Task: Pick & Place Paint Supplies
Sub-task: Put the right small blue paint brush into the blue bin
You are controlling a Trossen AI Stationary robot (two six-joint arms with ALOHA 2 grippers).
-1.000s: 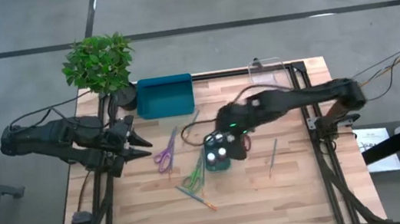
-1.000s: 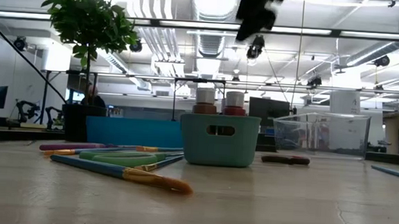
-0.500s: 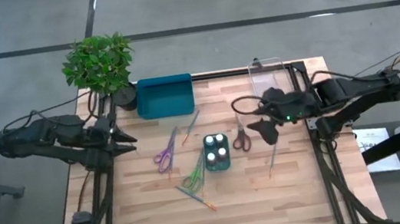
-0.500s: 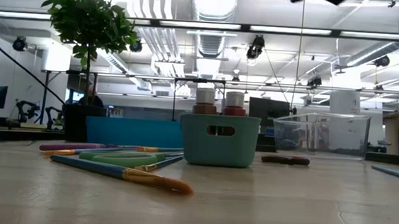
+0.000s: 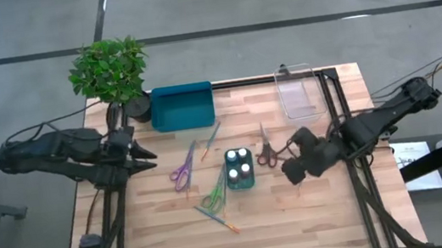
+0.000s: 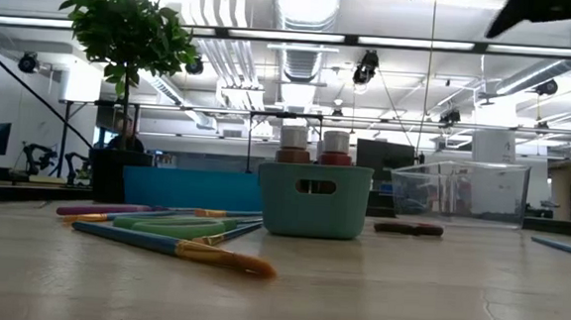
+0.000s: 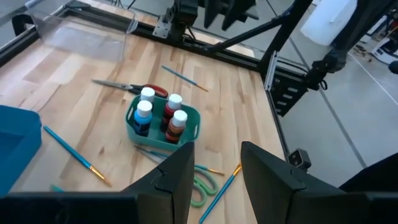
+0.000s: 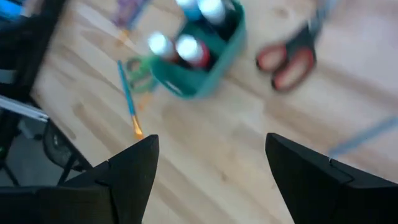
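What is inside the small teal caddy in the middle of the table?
The teal caddy holds four white-capped paint pots, upright and close together, one with blue paint, others red or dark. The caddy's wall hides their lower parts and anything beneath them.

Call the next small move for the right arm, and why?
Probably line the right gripper up over the blue brush right of the red scissors and lower onto it. Its fingers stand open and empty above the table, and that brush lies loose on the wood to the right of the small teal caddy of paint pots, nearer than the scissors. The left gripper waits at the table's left edge.
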